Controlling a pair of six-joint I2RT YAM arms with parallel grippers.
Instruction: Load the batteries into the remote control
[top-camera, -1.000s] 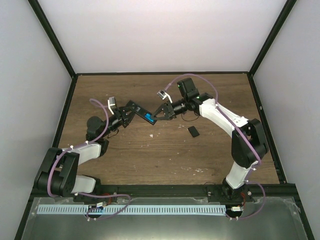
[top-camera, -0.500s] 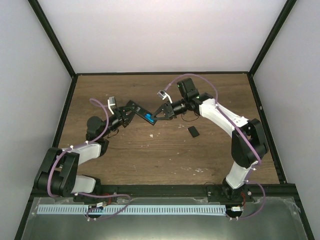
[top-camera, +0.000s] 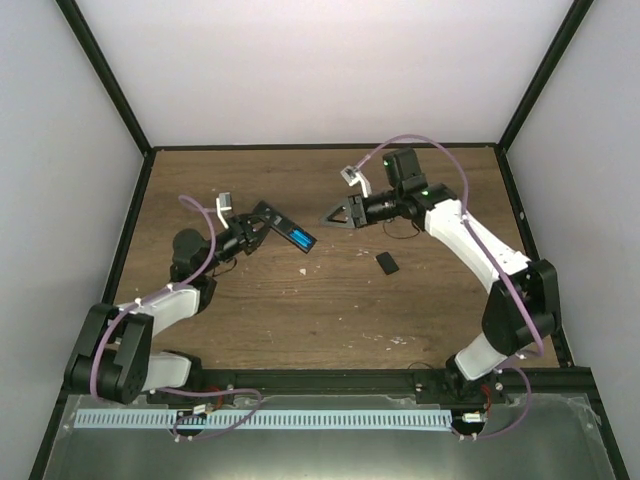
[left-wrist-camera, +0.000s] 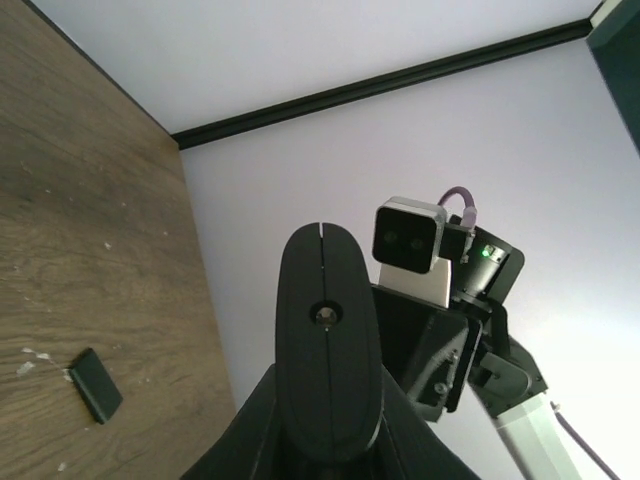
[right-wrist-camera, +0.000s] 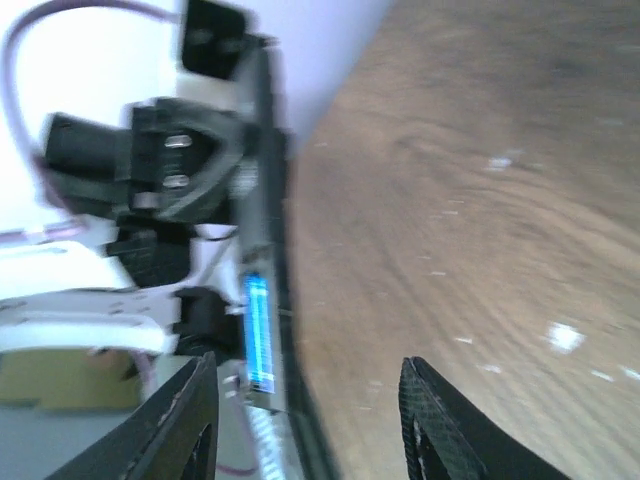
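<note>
Left fingers (top-camera: 251, 234): closed tight on the left end of the remote control. In the left wrist view the two fingers (left-wrist-camera: 252, 432) hug its sides at the bottom of the frame.
Remote control (top-camera: 287, 226): a slim black bar held above the table at left of centre. It runs slantwise from the left fingers toward the right and slightly nearer. The left wrist view looks along its length, with the rounded end (left-wrist-camera: 326, 345) standing up in front of the far wall.
Batteries (top-camera: 300, 238): bright blue shows in the open compartment near the remote's free right end. The right wrist view shows it as one thin blue strip (right-wrist-camera: 258, 335) along the remote's edge, and how many cells it is cannot be told.
Right fingers (top-camera: 339, 210): spread apart and holding nothing. The tips point left at the remote's free end, near it but with a clear gap. In the right wrist view both fingers (right-wrist-camera: 186, 420) frame the blurred remote.
Cover piece (top-camera: 386, 263): a small black rectangle lying flat on the table, to the right of the remote and nearer than the right fingers, apart from both. It also shows at lower left in the left wrist view (left-wrist-camera: 95, 385).
White specks (top-camera: 303, 270): on the wood just near of the remote's free end.
Table (top-camera: 330, 320): brown wood grain.
</note>
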